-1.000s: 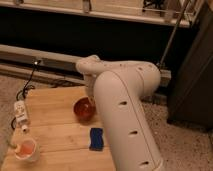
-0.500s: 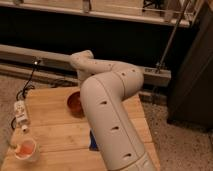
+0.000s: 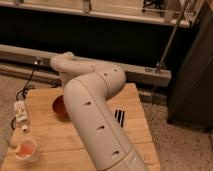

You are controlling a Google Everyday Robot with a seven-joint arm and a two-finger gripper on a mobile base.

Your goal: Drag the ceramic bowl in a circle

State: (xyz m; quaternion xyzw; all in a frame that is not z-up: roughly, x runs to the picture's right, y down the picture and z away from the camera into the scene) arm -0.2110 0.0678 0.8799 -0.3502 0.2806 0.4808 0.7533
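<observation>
While the white arm (image 3: 95,115) hid the gripper somewhere near the ceramic bowl (image 3: 58,106), its grip unreadable, that bowl sat left of centre on the wooden table (image 3: 50,140), a speckled floor (image 3: 180,145) beyond.

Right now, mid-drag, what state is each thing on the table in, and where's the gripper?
Ceramic bowl: upright on the wooden table, left of centre, mostly hidden by the arm.
Gripper: not in view, hidden behind the arm above the bowl.
Clear cup: upright at the front left corner, orange-pink contents inside.
Power strip: lying flat at the left edge, cord plugged in.
Dark striped object: flat, right of the arm.
</observation>
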